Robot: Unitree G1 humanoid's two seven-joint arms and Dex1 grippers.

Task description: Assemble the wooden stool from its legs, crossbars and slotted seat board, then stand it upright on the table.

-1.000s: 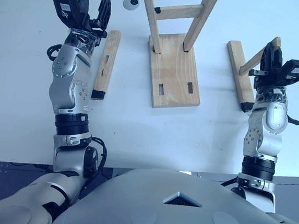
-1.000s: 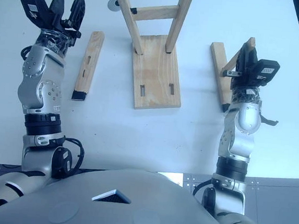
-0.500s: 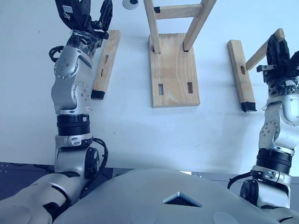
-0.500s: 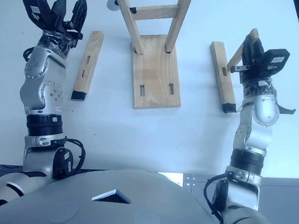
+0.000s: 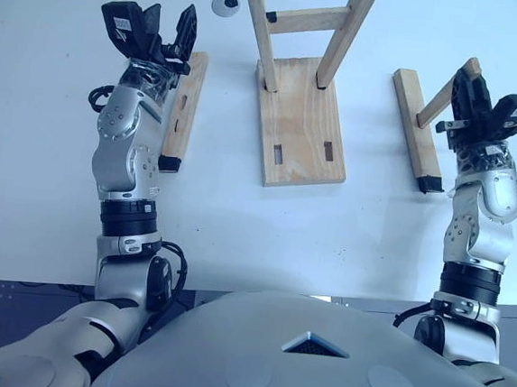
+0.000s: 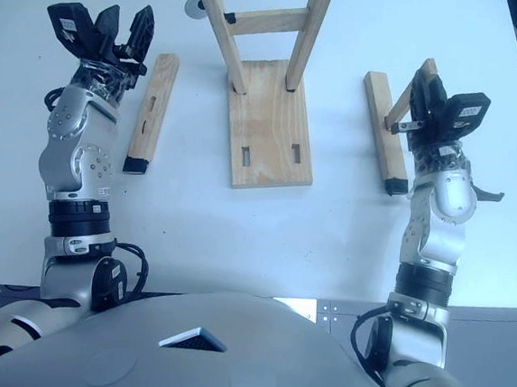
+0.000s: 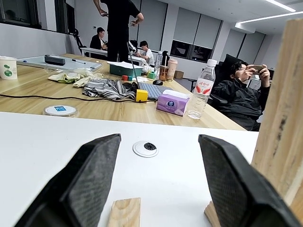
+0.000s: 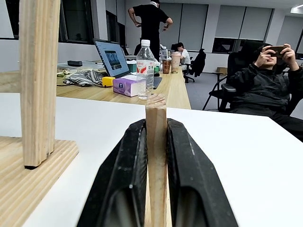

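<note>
The right claw (image 5: 467, 88), at the right of the frame, is clamped on a crossbar (image 5: 438, 102). It has swung back inward, so the bar's lower end now meets the right loose leg (image 5: 413, 130). Seating that bar is judged to be the step in hand. The left claw (image 5: 169, 24), fingers spread, has shifted toward the left loose leg (image 5: 183, 105) at upper left.

Count:
- One seat board (image 5: 301, 116) at centre of the bench (image 5: 46, 139).
- Four legs: two loose, two fitted legs (image 5: 260, 22).
- Two crossbars: one held, one fitted crossbar (image 5: 308, 19) at top centre.
</note>
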